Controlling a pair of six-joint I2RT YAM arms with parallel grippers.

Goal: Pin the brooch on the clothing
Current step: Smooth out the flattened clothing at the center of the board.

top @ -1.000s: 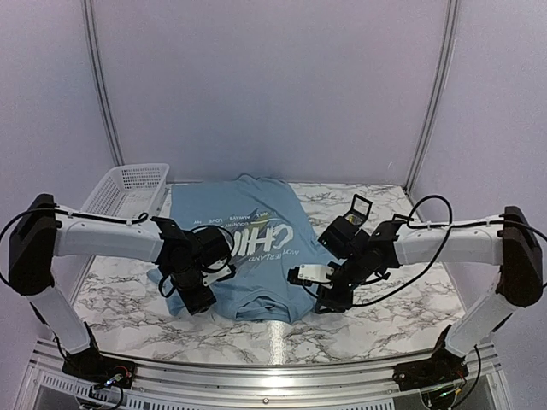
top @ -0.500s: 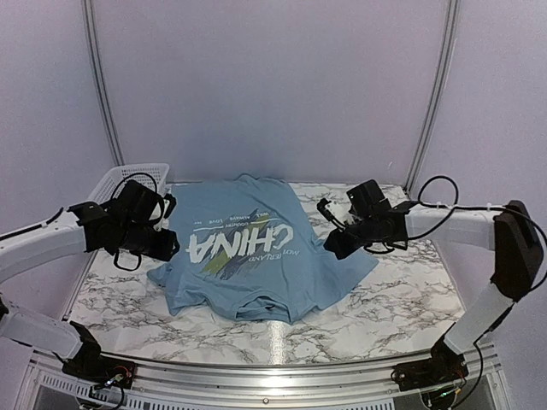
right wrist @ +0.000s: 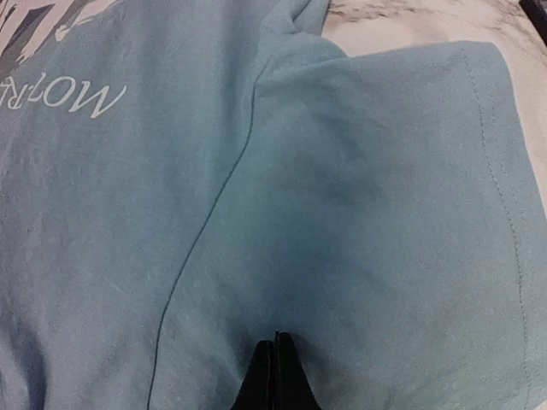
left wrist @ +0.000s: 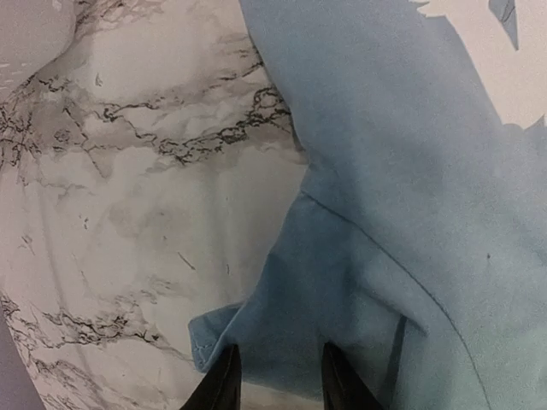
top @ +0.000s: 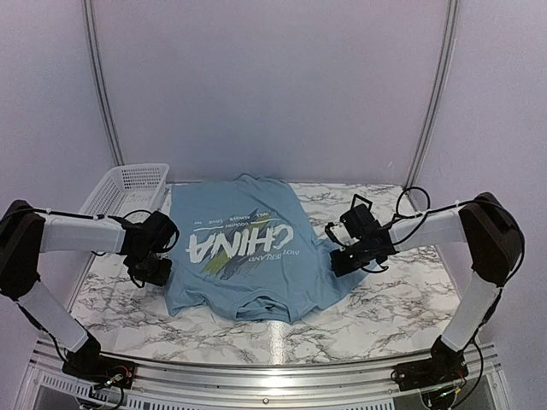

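Since half a second ago, both arms have come down from above the shirt's flanks onto its sleeves, and the right jaws have gone from parted to closed.

Left gripper [left wrist: 278, 377]: the jaws stand parted, one fingertip on each side of a strip of blue cloth just inside the sleeve's turned-up hem corner. No clamping is visible.

Right gripper [right wrist: 275, 363]: the jaws are closed, fingertips meeting, with the tips against the cloth of the opposite sleeve, close to the armhole seam. Whether a fold is pinched between them cannot be told.

The clothing [top: 256, 290] lies spread flat on the marble tabletop [top: 385, 312], centred between the two arms, printed side up. Its white "CHINA" lettering [top: 239, 244] reads upside down from the arm bases. Each gripper sits at the outer edge of its own side of the shirt.

The brooch cannot be made out in any view.

A white mesh basket [top: 128, 184] stands at the far left corner, apart from the shirt.
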